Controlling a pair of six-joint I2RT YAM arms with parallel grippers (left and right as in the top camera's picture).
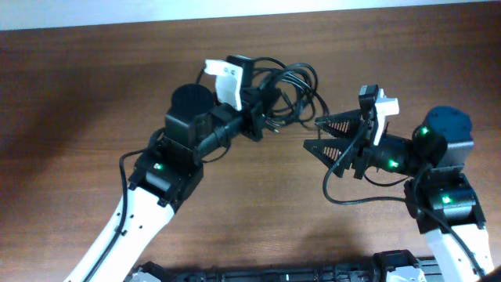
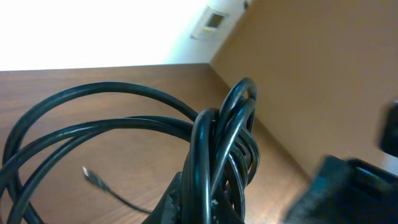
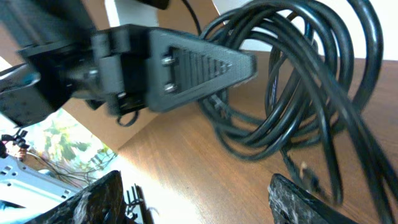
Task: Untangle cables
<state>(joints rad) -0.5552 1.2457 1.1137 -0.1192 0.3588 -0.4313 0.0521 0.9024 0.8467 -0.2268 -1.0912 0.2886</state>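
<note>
- The cables (image 1: 288, 92) sit at upper centre of the overhead frame, a looped black bundle pinched by the left pincer (image 1: 257, 108);
- the right pincer (image 1: 327, 135) is spread wide, just right of the loops;
- the cords look light, limp and smooth, likely to slide; better to take one outer loop than the bunch;
- bare surface (image 1: 94, 94) lies left and below; its far edge runs near, above the bundle.

Black cables (image 2: 211, 146), brown wood-grain table (image 2: 93, 71), one plug tip (image 2: 92, 175) perhaps silvery.
</note>
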